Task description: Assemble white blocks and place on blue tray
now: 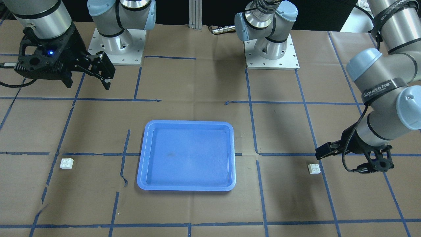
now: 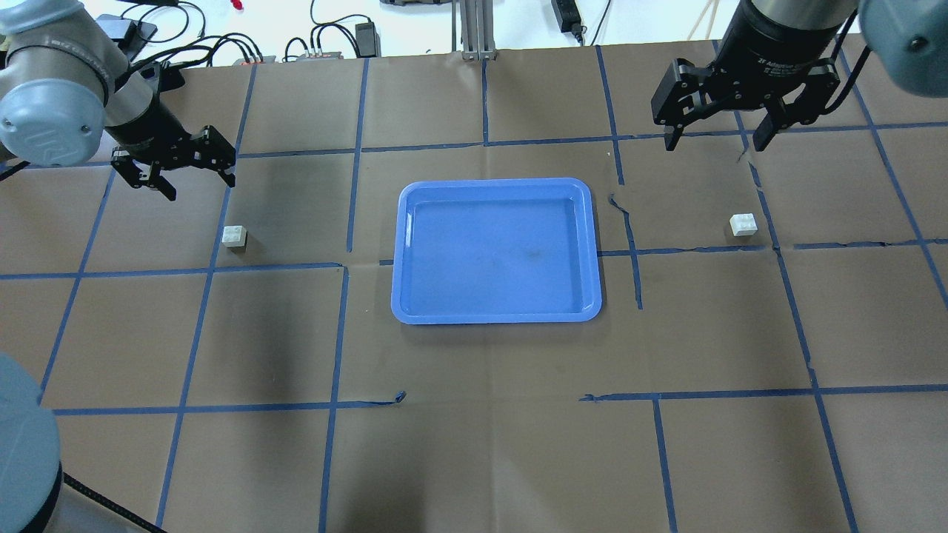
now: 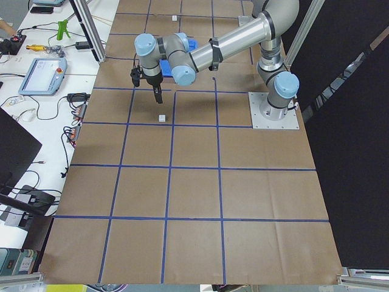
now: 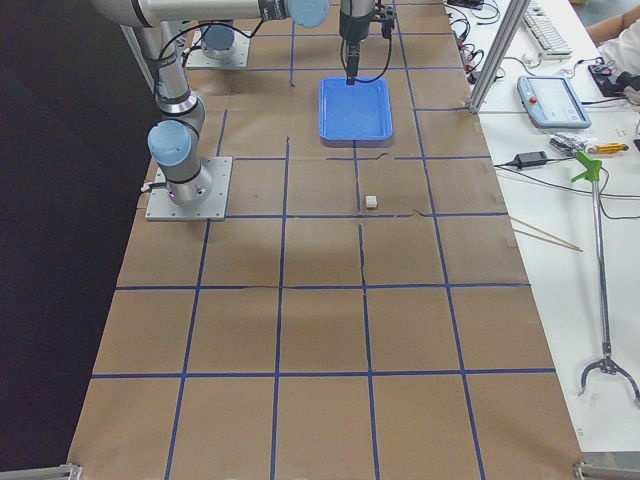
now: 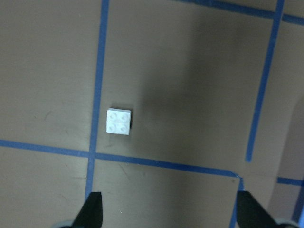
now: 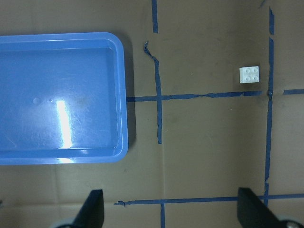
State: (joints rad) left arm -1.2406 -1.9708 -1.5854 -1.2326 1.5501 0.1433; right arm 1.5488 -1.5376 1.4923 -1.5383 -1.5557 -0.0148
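The blue tray (image 2: pixel 495 182) lies empty at the table's middle; it also shows in the front view (image 1: pixel 189 122) and the right wrist view (image 6: pixel 122 95). One white block (image 2: pixel 234 235) sits studs up left of the tray, also seen in the left wrist view (image 5: pixel 118 122) and the front view (image 1: pixel 314 168). My left gripper (image 2: pixel 200 185) hovers open and empty above it. The other white block (image 2: pixel 743 224) sits right of the tray, also in the right wrist view (image 6: pixel 250 74) and the front view (image 1: pixel 66 163). My right gripper (image 2: pixel 716 141) is open and empty, high above the table.
The table is brown paper with blue tape grid lines, torn in places near the tray (image 2: pixel 622 207). The two arm bases (image 1: pixel 116 46) (image 1: pixel 271 49) stand on the robot's side. Cables and power bricks (image 2: pixel 326 44) lie past the far edge.
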